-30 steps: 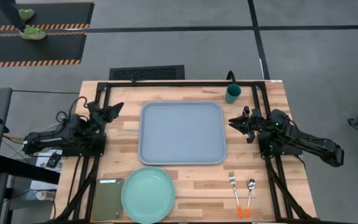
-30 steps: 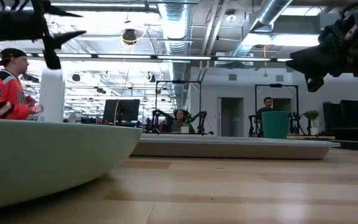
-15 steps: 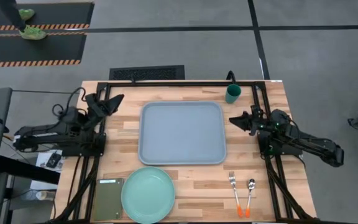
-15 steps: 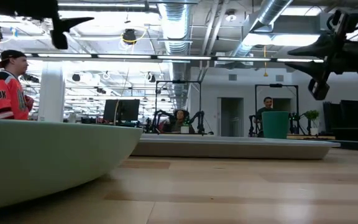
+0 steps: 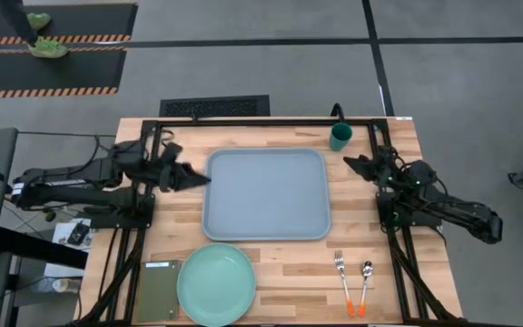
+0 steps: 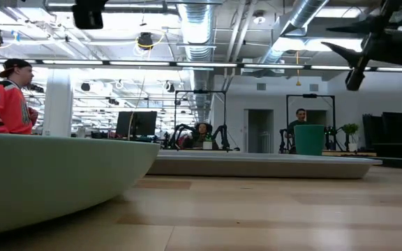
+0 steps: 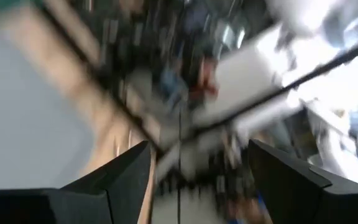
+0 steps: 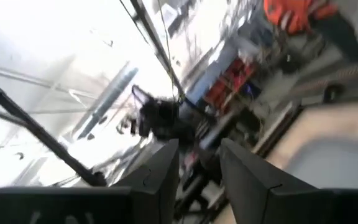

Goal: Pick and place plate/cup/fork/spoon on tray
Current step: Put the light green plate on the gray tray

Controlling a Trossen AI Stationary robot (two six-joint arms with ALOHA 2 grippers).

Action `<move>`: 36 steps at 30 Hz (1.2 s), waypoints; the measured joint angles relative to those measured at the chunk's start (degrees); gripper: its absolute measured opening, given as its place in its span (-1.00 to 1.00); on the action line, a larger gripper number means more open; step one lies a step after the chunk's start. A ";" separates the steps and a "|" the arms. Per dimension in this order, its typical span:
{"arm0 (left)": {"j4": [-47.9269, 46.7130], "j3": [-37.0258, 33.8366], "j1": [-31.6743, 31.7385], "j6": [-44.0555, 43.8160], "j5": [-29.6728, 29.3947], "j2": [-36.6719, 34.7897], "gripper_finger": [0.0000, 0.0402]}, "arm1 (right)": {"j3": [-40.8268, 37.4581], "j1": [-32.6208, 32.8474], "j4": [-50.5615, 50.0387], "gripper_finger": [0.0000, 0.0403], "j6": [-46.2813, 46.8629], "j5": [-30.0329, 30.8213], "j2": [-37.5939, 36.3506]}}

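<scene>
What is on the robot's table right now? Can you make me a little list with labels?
tray: tray, middle of table, nothing on it
plate: plate, near edge, beside the olive rectangle
cup: cup, upright at the far edge, off the tray's far right corner
fork: fork, near right, handle toward the near edge
spoon: spoon, just right of the fork
left gripper: left gripper, open, at the tray's left rim
right gripper: right gripper, open, just near side of the cup
</scene>
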 joint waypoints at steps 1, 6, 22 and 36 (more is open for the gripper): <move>-3.83 1.00 0.00 -0.87 2.42 0.79 0.28 | 0.44 0.00 -0.28 -0.21 -1.17 0.70 0.02; -18.55 2.67 -1.85 -4.12 6.06 3.58 0.28 | 1.61 0.00 -2.01 -0.01 -4.40 0.82 0.12; -37.93 2.63 -24.54 -6.60 -4.97 12.52 0.28 | 1.65 0.07 -6.99 0.12 -4.60 0.64 0.13; -38.48 2.63 -35.27 -9.12 -11.37 30.82 0.28 | 1.65 0.07 -8.12 0.12 -4.57 0.56 0.13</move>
